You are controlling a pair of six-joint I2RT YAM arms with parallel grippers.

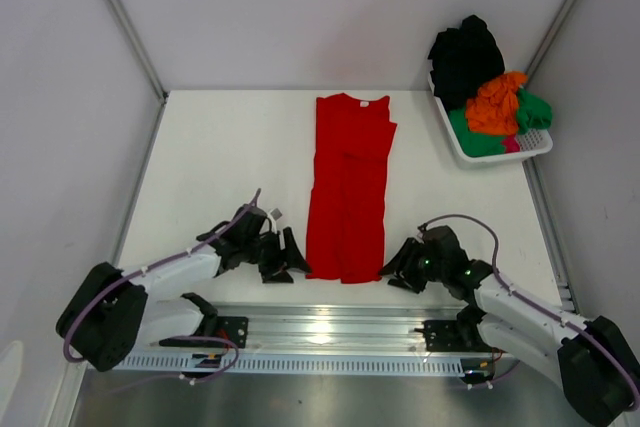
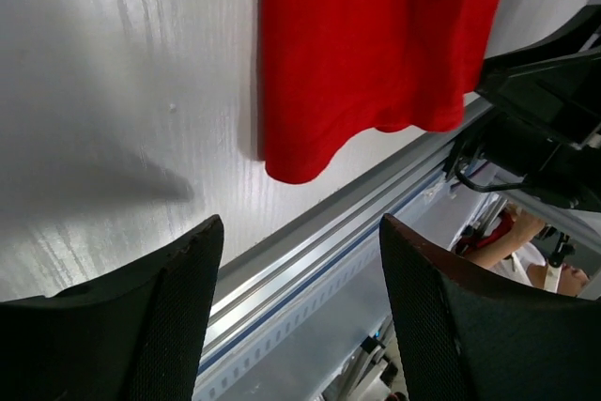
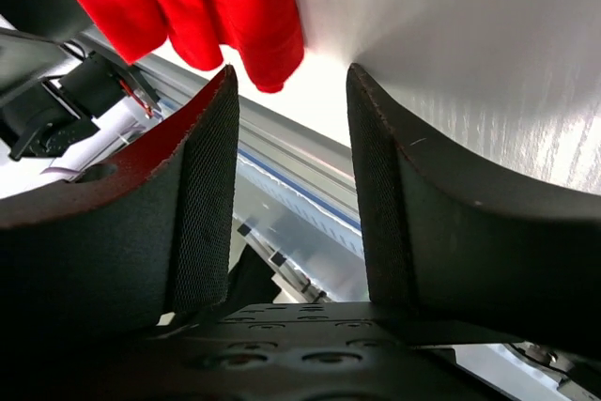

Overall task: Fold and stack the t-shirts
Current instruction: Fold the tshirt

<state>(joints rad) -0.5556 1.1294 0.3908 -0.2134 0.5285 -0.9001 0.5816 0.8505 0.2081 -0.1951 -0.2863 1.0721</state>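
Note:
The red t-shirt (image 1: pixel 348 187) lies folded lengthwise into a narrow strip on the white table (image 1: pixel 220 157), collar at the far end, hem near the front edge. My left gripper (image 1: pixel 291 257) is open and empty just left of the hem's left corner (image 2: pixel 291 161). My right gripper (image 1: pixel 397 269) is open and empty just right of the hem's right corner (image 3: pixel 268 68). The black (image 1: pixel 465 57), orange (image 1: pixel 495 102), green (image 1: pixel 530 112) and pink (image 1: pixel 513 145) t-shirts are heaped in the white basket (image 1: pixel 478 155) at the back right.
A metal rail (image 1: pixel 330 332) runs along the table's near edge between the arm bases. Grey walls and slanted frame posts (image 1: pixel 125 22) stand at both sides. The basket overhangs the table's right edge.

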